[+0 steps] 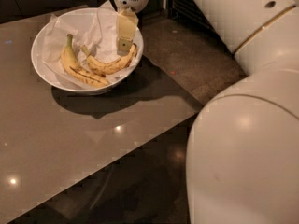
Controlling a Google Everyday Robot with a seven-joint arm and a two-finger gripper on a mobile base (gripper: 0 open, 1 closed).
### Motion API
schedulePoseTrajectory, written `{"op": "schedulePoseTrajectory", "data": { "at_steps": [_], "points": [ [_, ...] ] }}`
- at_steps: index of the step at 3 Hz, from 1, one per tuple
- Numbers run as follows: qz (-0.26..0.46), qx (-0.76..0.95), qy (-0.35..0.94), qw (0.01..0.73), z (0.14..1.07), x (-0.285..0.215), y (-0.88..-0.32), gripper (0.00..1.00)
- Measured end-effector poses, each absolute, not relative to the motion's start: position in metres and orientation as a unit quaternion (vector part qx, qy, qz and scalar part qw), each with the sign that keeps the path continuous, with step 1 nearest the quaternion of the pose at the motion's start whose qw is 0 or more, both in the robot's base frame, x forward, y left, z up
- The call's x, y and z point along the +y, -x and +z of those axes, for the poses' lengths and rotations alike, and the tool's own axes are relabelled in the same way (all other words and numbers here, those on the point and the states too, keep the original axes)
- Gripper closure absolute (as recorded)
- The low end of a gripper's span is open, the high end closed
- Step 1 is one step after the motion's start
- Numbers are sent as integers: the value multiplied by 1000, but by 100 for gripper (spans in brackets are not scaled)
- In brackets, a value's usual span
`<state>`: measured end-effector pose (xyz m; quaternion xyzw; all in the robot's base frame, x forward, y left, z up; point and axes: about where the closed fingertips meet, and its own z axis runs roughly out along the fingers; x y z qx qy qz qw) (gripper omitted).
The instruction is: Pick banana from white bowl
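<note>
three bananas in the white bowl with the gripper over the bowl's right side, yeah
Not quite. The camera view shows two bananas in the white bowl, not three: the brown-mottled banana and a brighter yellow banana beside it. The gripper is over the bowl's right side, as you say.

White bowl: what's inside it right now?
The white bowl holds crumpled white paper, the mottled banana and a brighter banana. The gripper reaches in at the mottled banana's upper end. The paper hides the bowl's bottom.

Cream gripper (pixel 124 44) at brown-mottled yellow banana (pixel 110 66)
</note>
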<state>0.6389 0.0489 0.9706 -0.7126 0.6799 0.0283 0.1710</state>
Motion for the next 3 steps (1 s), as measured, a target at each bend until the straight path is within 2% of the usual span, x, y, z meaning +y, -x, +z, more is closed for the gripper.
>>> {"op": "schedulePoseTrajectory", "data": {
  "at_steps": [1,2,3],
  "points": [
    [30,681,713,163,966,58,-648,18],
    [25,675,721,153,961,73,-656,13],
    [26,665,734,137,947,93,-661,24]
  ]
}}
